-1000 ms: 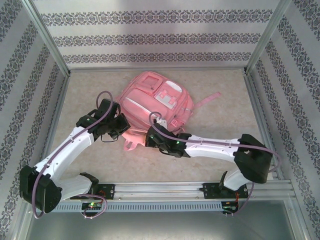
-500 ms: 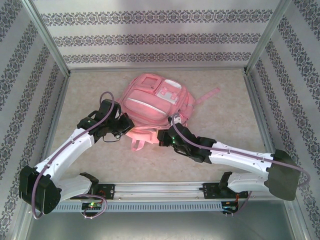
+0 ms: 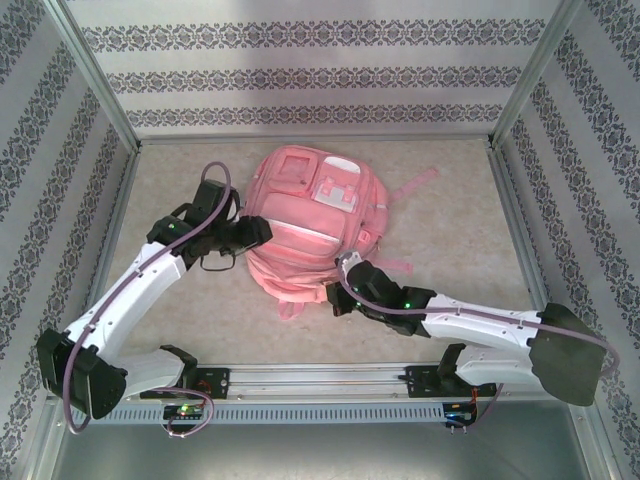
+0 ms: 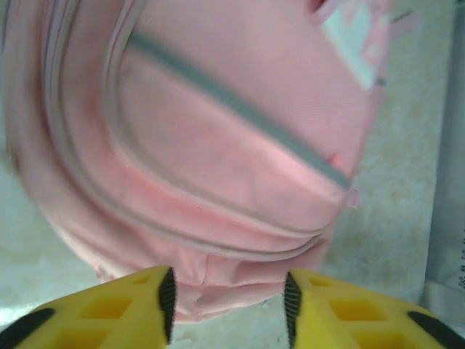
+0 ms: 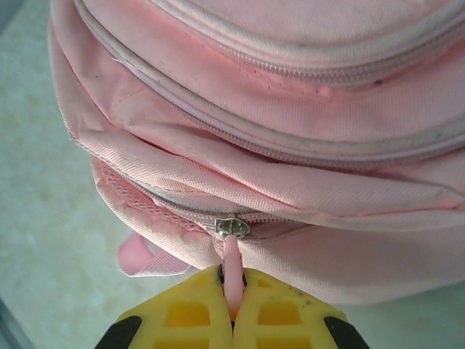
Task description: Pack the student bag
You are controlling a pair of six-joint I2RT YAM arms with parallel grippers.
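No text, number, brand or sign can be read in any of these views. The white patch (image 3: 338, 186) on the front of the student bag (image 3: 300, 235) is too small and blurred to tell whether it carries any lettering.

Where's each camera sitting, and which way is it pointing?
Top: above and behind the robot, looking down at the table and bag; left arm and right arm show.
Left wrist: on its arm, facing the bag past the open left tool.
Right wrist: on its arm, facing the bag's zipper; right tool shut on the pull.
Shared: all three see the bag.
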